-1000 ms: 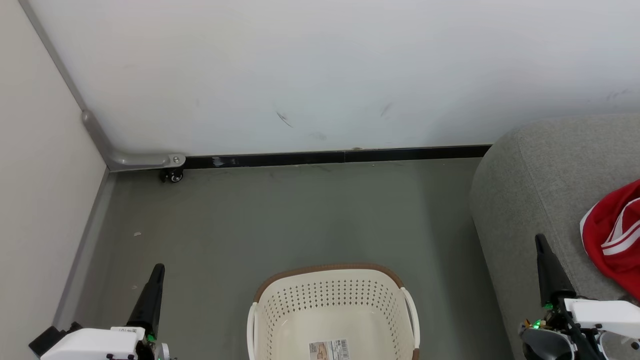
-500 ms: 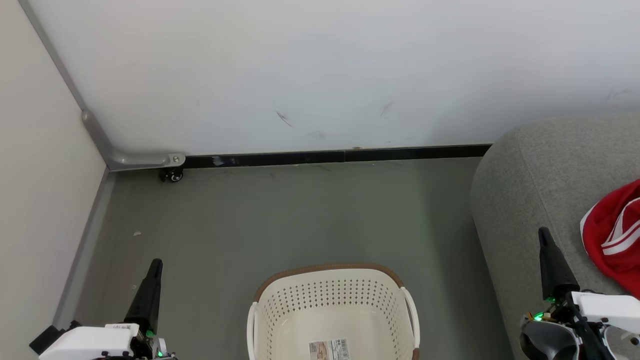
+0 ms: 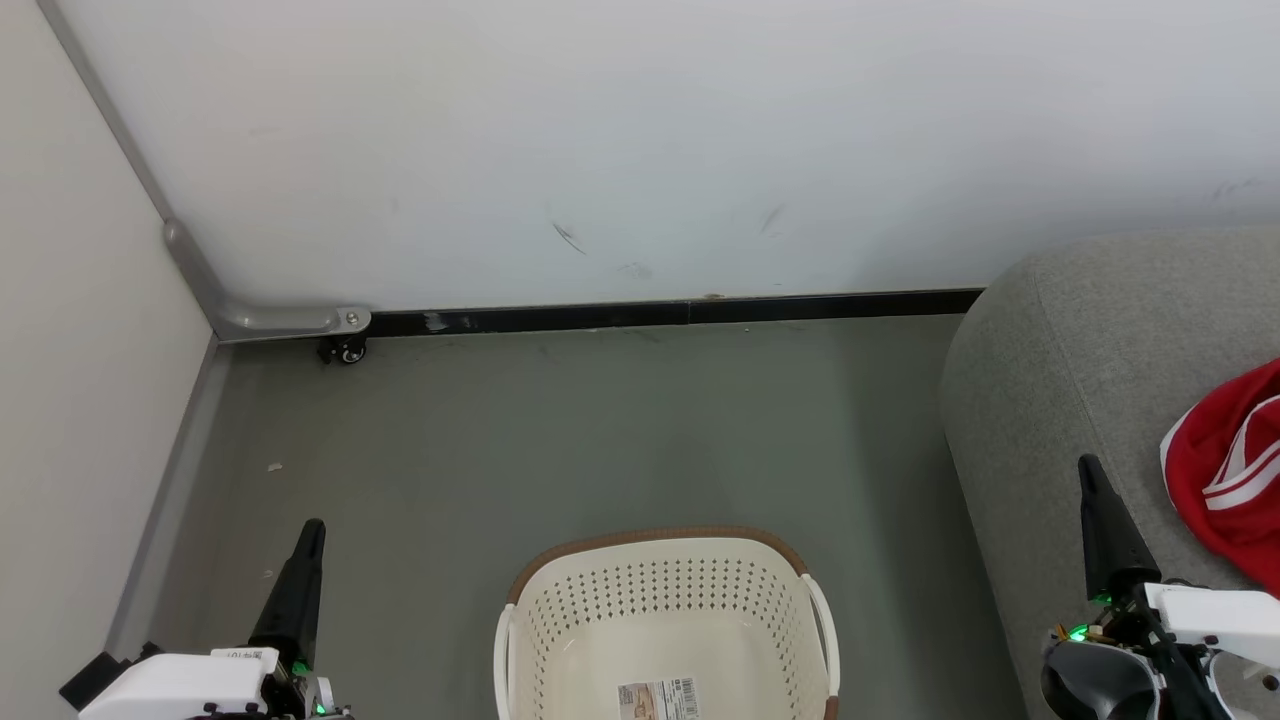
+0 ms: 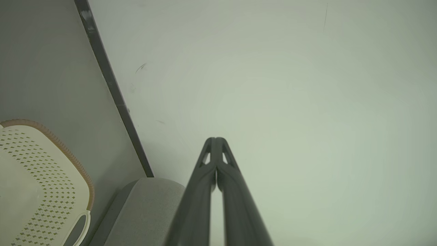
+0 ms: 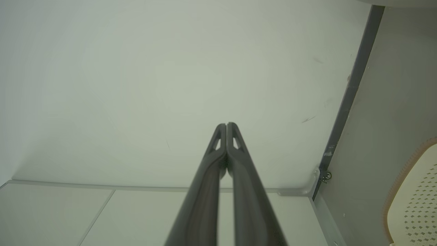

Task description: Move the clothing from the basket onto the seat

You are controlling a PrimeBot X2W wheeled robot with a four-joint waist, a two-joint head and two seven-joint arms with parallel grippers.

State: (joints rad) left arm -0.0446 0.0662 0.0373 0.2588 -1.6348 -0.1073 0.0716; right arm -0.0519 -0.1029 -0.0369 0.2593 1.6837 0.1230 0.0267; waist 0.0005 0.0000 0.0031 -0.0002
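Jaws on the left gripper (image 3: 314,530) and right gripper (image 3: 1089,465) are pressed together, pinching nothing. Between the two, on the grey floor (image 3: 600,430), sits the cream perforated basket (image 3: 660,600), a label sticker (image 3: 657,697) on its bottom. Red clothing (image 3: 1230,470) with white stripes lies on the grey sofa (image 3: 1050,380), near the right gripper.

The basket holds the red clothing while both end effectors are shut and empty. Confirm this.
One error: what shows of the basket holds only a label sticker; the head view shows the red clothing lying on the seat. The left end effector and right end effector are shut and empty.
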